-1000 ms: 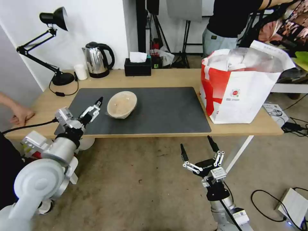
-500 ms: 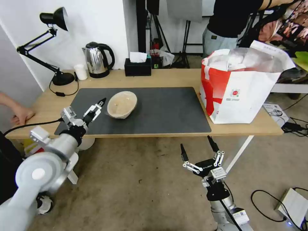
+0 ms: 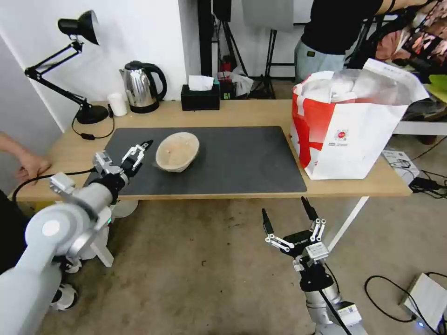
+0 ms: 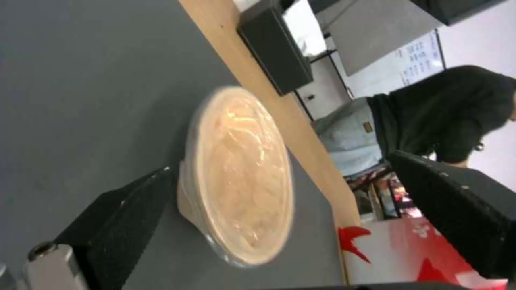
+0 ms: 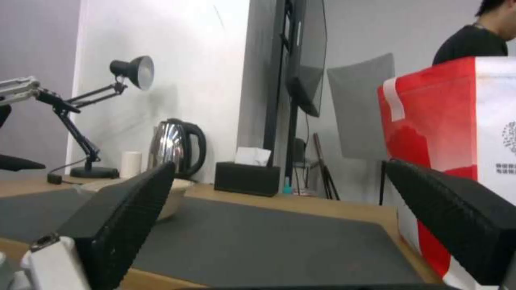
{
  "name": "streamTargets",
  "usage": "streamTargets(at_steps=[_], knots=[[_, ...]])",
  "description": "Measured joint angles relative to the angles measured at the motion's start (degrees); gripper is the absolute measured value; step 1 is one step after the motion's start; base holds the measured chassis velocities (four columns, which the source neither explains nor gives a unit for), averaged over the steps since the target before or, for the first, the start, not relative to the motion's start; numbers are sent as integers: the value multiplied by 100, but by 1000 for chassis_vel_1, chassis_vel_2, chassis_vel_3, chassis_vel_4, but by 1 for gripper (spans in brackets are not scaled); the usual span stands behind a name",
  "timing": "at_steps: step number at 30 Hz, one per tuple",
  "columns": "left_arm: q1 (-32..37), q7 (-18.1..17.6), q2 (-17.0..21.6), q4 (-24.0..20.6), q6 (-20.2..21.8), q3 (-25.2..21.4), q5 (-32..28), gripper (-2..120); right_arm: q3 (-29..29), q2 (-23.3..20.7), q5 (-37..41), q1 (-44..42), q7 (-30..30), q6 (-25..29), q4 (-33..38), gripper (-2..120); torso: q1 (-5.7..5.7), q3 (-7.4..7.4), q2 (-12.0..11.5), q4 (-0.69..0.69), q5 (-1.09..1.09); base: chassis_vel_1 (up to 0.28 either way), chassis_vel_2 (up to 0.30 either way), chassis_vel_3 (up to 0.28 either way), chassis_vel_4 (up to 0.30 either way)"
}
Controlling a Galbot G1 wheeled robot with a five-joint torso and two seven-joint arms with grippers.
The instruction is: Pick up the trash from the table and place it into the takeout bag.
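Head view puts your left pincer (image 3: 138, 153) wide open and empty, just beside the beige paper bowl (image 3: 177, 151), nearer than the right.

You are looking at a studio-like test room: light stands (image 3: 267, 60), floor cables (image 3: 426, 184), bare concrete floor (image 3: 195, 260).
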Motion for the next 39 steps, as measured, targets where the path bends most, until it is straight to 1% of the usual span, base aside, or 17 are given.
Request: streamTargets(at_steps=[3,11,28,31,35,39], knots=[[-116,-51,14,223,3,24,56,100,0,0,0,-1,0,0,0,100,-2,-1,0,2,-2,0,0,0,0],[-198,-49,33,445,-9,78,243,100,0,0,0,-1,0,0,0,100,-1,0,0,2,-2,0,0,0,0],[-297,-4,-12,497,51,193,255,100,0,0,0,0,0,0,0,100,-2,0,0,1,-2,0,0,0,0],[-313,-2,-27,504,80,209,250,100,0,0,0,0,0,0,0,100,-2,0,0,1,-2,0,0,0,0],[-364,20,-80,512,224,253,203,100,0,0,0,0,0,0,0,100,-2,0,0,2,-2,0,0,0,0],[-526,39,-110,672,249,389,165,100,0,0,0,-1,0,0,0,100,-2,0,0,1,-2,0,0,0,0]])
